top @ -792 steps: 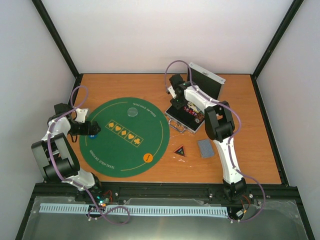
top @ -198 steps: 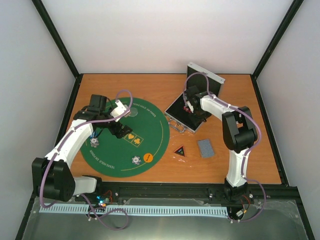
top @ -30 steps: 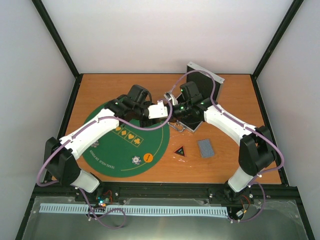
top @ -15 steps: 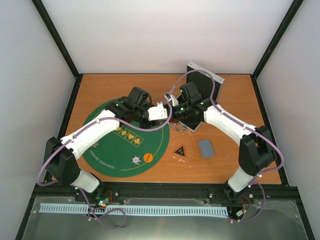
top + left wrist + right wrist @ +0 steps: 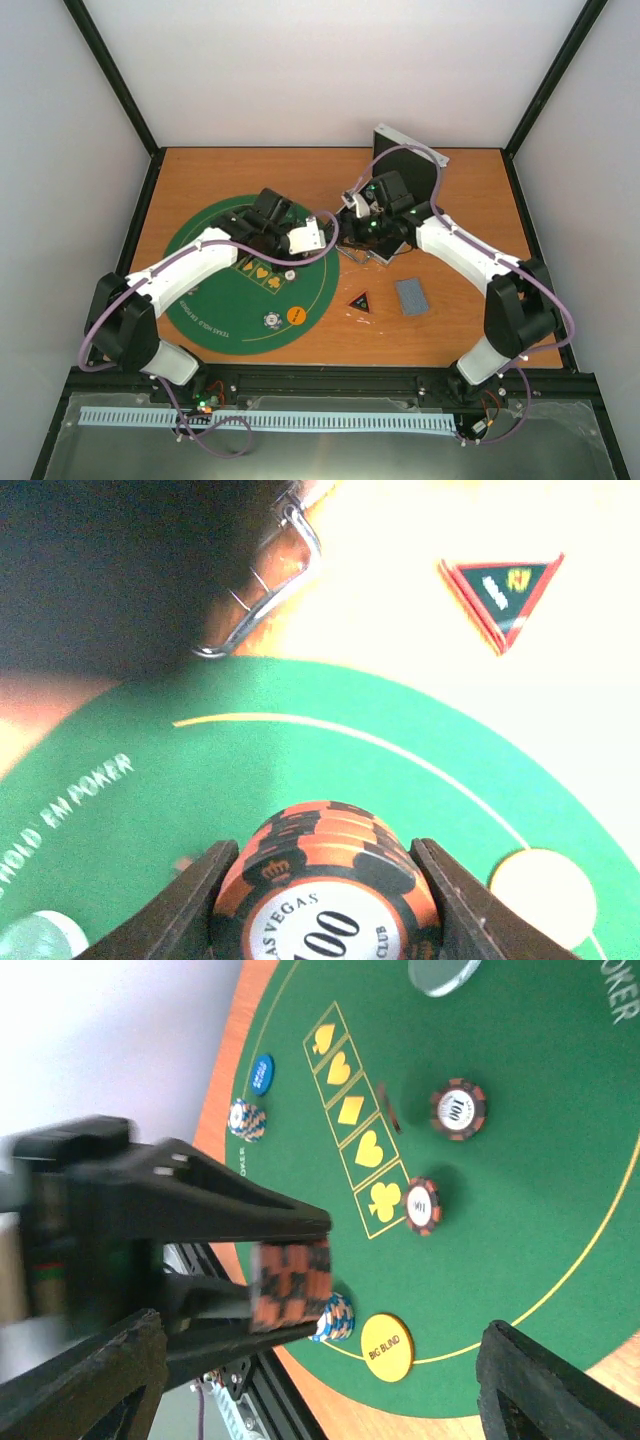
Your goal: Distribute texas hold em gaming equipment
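**Red chip stack in the left jaws, above the mat**

The left gripper [image 5: 323, 905] is clamping a short stack of red chips [image 5: 325, 865] by its striped rim. One finger is pressing on each side, and the printed top face is turning toward the wrist camera. The right gripper [image 5: 320, 1385] is standing wide and holding nothing; the stack is hanging straight ahead of its jaws, apart from both.

Beneath the left jaws the green felt mat [image 5: 300, 770] is lying, with the orange disc [image 5: 540, 885] just to their right. Ahead of them, off the mat, the black triangular marker [image 5: 502, 585] and the handle of the silver case [image 5: 265, 590] are showing. Beyond the stack, from the right wrist, a red chip pile [image 5: 459, 1108] and a blue-and-white chip pile [image 5: 247, 1118] are sitting on the felt.

The step in hand appears to be delivery of this stack to a seat on the mat. The next move is calling for travel to an unfilled spot, then a level descent until the bottom chip is meeting the felt, then a gentle parting of the jaws — a rim-only squeeze is likely shedding inner chips if the stack is tilting. The right arm is looking free for the case.
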You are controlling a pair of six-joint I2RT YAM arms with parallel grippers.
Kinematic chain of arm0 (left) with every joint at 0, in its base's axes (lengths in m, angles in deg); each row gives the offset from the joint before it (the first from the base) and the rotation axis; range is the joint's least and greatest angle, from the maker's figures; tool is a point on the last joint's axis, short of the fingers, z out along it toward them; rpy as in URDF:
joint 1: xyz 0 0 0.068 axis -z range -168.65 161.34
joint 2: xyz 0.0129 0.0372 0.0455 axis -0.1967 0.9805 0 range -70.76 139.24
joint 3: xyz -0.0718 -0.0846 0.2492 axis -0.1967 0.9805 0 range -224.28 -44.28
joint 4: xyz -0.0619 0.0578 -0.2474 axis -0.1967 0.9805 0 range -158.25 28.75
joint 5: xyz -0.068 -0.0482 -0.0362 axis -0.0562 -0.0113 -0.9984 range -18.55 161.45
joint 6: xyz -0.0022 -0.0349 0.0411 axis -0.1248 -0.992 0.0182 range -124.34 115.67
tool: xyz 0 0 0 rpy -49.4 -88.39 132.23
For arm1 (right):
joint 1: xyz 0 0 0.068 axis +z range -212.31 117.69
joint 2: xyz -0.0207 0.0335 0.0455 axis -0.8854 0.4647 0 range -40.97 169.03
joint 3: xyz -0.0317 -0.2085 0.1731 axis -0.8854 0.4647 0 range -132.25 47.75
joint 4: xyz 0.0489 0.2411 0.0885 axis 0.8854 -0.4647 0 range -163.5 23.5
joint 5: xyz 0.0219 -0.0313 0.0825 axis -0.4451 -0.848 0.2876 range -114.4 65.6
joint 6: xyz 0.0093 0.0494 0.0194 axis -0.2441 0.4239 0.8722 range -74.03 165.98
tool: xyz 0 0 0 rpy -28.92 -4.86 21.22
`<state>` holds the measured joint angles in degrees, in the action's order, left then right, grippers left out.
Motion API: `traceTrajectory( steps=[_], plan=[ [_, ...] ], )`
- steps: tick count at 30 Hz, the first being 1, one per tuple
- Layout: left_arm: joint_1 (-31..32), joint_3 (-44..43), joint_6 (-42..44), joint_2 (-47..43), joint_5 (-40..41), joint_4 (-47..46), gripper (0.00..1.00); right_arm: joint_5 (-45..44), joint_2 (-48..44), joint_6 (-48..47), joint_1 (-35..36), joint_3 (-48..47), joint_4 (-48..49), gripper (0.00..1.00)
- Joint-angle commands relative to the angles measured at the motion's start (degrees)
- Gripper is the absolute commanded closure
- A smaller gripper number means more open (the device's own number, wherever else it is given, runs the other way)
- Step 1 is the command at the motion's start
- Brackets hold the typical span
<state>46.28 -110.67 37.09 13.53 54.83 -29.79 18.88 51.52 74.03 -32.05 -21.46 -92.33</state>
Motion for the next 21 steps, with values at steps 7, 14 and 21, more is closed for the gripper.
traceTrajectory(
  steps=[7,14,21],
  plan=[
    [-1.41,7.18,-1.73,2.99,-1.88,-1.81,0.99,-5.18,-6.62,-4.57,-4.34,1.35,-2.80,0.16],
    [0.33,7.80,-2.23,9.81,0.46,-7.28,0.99,-9.60,-10.68,-5.80,-6.23,2.74,-5.03,0.16],
    [1.34,9.08,-0.29,14.37,3.10,-12.77,0.99,-12.43,-14.82,-6.90,-8.28,5.26,-6.96,0.16]
  ],
)
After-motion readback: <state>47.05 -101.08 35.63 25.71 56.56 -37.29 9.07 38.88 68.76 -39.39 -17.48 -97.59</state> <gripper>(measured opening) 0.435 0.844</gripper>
